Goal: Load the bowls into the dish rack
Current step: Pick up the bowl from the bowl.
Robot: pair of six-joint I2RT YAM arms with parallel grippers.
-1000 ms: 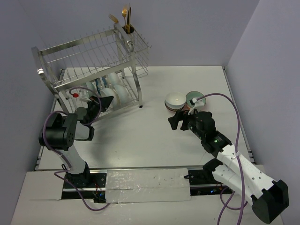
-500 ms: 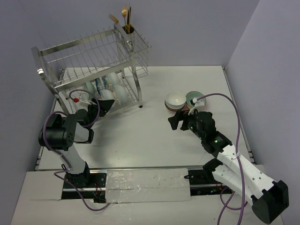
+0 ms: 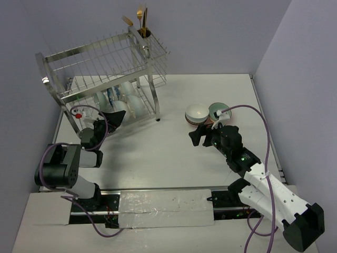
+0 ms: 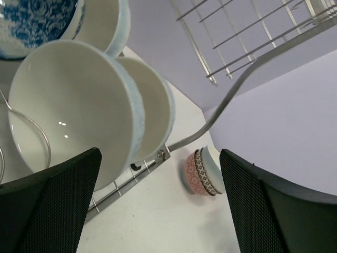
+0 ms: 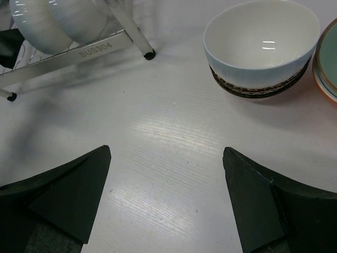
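Note:
The silver wire dish rack (image 3: 100,66) stands at the table's back left. Several white bowls (image 3: 128,101) stand on edge in its lower tier. In the left wrist view two of them (image 4: 68,110) lean side by side, with a blue-patterned bowl (image 4: 31,21) behind. My left gripper (image 3: 113,120) is open just in front of the rack, holding nothing (image 4: 160,158). On the table to the right sit a white bowl stacked in brown- and pink-patterned bowls (image 3: 196,112) (image 5: 261,42) and a teal bowl (image 3: 217,110) (image 5: 329,58). My right gripper (image 3: 202,136) (image 5: 166,153) hangs open and empty just short of them.
Gold cutlery (image 3: 141,18) stands in the cup at the rack's back right corner. The rack's front leg (image 5: 149,52) rests on the white table (image 3: 174,158). Grey walls close the back and right sides.
My left gripper has opened wide and drawn back from the lower tier, leaving a white bowl in the rack; the left arm has dropped toward the near left. The right arm has not moved.

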